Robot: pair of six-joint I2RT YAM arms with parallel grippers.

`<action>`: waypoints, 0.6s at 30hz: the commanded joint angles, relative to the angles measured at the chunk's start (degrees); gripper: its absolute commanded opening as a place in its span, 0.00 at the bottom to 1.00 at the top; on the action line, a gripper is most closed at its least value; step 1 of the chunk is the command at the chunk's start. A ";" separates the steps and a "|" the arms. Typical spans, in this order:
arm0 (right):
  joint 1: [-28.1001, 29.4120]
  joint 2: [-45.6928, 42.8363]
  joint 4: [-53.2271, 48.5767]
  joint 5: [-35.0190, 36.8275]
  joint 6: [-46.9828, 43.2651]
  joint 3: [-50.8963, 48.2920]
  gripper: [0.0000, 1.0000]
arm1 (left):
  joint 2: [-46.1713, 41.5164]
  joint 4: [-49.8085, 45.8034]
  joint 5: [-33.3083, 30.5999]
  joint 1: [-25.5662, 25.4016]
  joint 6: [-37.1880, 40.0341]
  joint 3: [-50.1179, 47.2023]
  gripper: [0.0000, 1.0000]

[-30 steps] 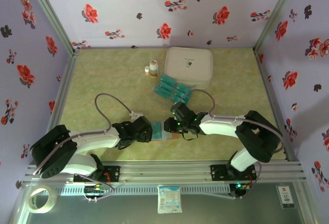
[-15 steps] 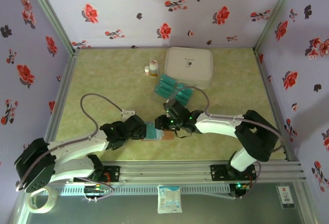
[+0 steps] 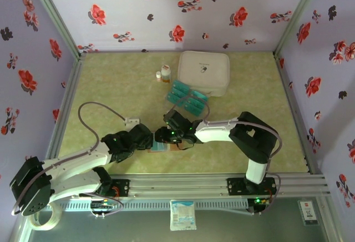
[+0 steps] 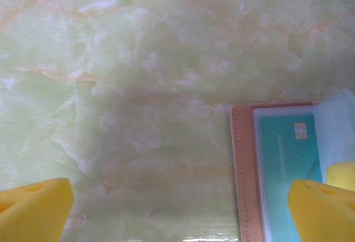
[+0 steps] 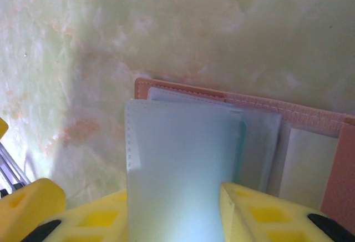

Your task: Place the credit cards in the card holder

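The reddish-brown card holder (image 3: 173, 148) lies open near the table's front edge, between the two grippers. In the left wrist view its stitched edge (image 4: 242, 170) shows at the right, with a teal credit card (image 4: 285, 164) inside a clear sleeve. My left gripper (image 3: 148, 140) (image 4: 177, 214) is wide open over bare table, just left of the holder. My right gripper (image 3: 162, 135) (image 5: 175, 220) has a raised pale blue-grey sleeve page (image 5: 177, 159) of the card holder (image 5: 310, 114) spanning its fingers, touching both. More credit cards (image 3: 187, 99) lie in a clear tray further back.
A large white zipped case (image 3: 203, 72) stands at the back, with two small bottles (image 3: 165, 71) to its left. The marbled green table (image 3: 111, 86) is walled in by flowered panels on three sides.
Both grippers have shifted left. The left arm drew back toward the left, and the right gripper came over the holder and now has a sleeve page between its fingers.
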 commanded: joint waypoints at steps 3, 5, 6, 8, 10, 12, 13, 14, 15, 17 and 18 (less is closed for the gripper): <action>0.32 -2.43 -2.27 0.15 -0.76 1.73 0.44 | -0.52 -1.64 -2.10 0.48 -0.45 1.35 1.00; 0.40 -3.70 -3.73 0.34 -1.37 2.65 0.46 | -0.58 -1.56 -2.17 0.44 -0.44 1.37 1.00; 0.34 -4.15 -4.50 0.29 -1.74 3.32 0.48 | -0.53 -1.57 -2.14 0.49 -0.29 1.53 1.00; 0.35 -4.49 -5.72 0.17 -2.35 4.66 0.49 | -0.54 -1.68 -2.09 0.58 -0.23 1.84 1.00; 0.33 -3.94 -6.33 0.04 -2.70 5.97 0.50 | -0.61 -1.81 -2.10 0.56 -0.12 2.21 1.00; 0.35 -2.35 -5.97 -0.62 -2.67 7.20 0.50 | -0.70 -2.03 -2.09 0.67 -0.05 2.47 1.00; 0.41 -1.51 -5.75 -1.01 -2.50 7.64 0.50 | -0.77 -2.14 -2.17 0.67 -0.08 2.57 1.00; 0.44 -0.34 -5.10 -1.46 -2.22 8.12 0.50 | -0.87 -2.29 -2.11 0.66 -0.10 2.67 1.00; 0.54 0.66 -4.11 -1.98 -1.83 8.37 0.49 | -0.86 -2.47 -2.11 0.67 -0.10 2.75 1.00; 0.50 2.05 -2.27 -2.71 -0.96 8.55 0.49 | -1.05 -2.76 -2.20 0.69 -0.15 2.87 1.00; 0.49 2.36 -1.94 -2.94 -0.83 8.78 0.48 | -1.06 -2.86 -2.19 0.76 -0.17 2.94 1.00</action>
